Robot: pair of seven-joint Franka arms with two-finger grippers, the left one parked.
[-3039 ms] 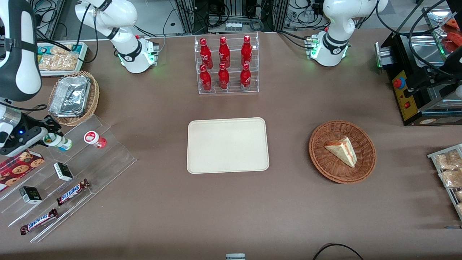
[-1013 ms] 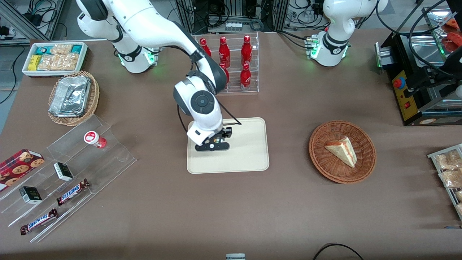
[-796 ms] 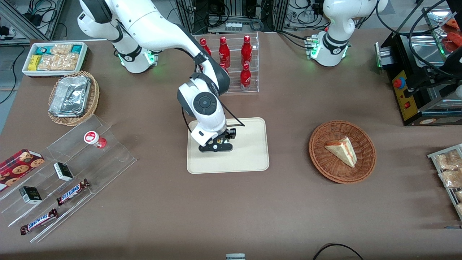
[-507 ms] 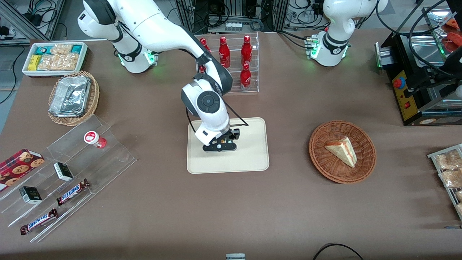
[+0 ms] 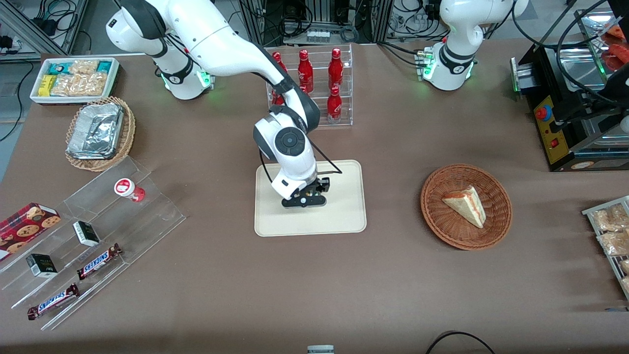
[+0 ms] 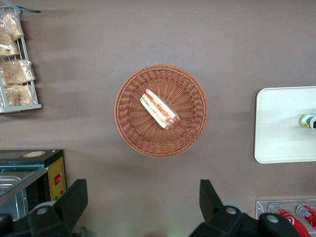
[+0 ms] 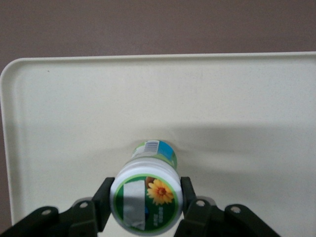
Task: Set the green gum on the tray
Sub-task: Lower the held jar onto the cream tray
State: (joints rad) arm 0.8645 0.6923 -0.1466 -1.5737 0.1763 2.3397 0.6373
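1. The gum is clamped between the two fingers of the gripper, which press on either side just under its lid.
2. The gripper is held low over the tray, above its middle part.
3. The base of the gum is seen at, or just above, the tray floor; contact cannot be confirmed.
4. In the left wrist view the gum is seen over the tray.
5. A small round white canister is shown, with a green-rimmed white lid bearing an orange flower, and a blue-green band with a barcode on the label.
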